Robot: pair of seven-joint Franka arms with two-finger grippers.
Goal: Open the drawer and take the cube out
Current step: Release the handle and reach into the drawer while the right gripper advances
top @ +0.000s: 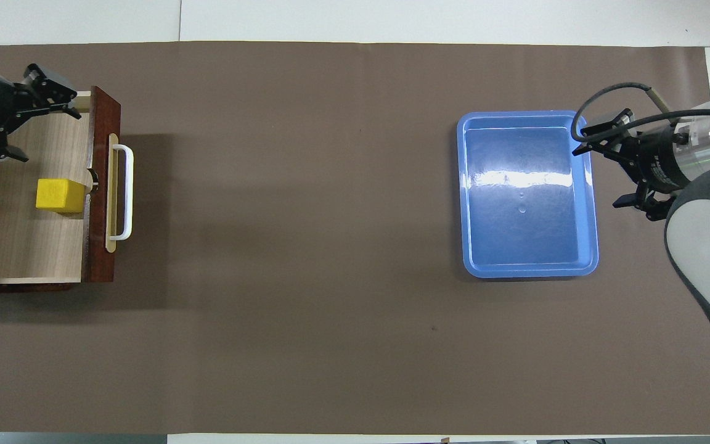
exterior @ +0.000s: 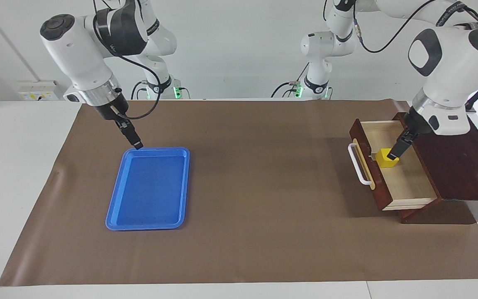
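- The drawer (exterior: 392, 166) is standing open, pulled out of the cabinet (exterior: 454, 155) at the left arm's end of the surface (exterior: 239, 232).
- Its front and white handle (exterior: 358, 164) are facing the tray (exterior: 149, 187); the handle's long axis is running from nearer the robots to farther from them.
- The cube (exterior: 386, 158) is resting on the pale drawer floor, just beside the drawer front.
- The left hand (exterior: 393, 157) is hanging over the drawer, its tip much higher than the cube's top; it is open.
- The right hand (exterior: 137, 145) is hovering over the tray's rim nearest the robots; it is open.
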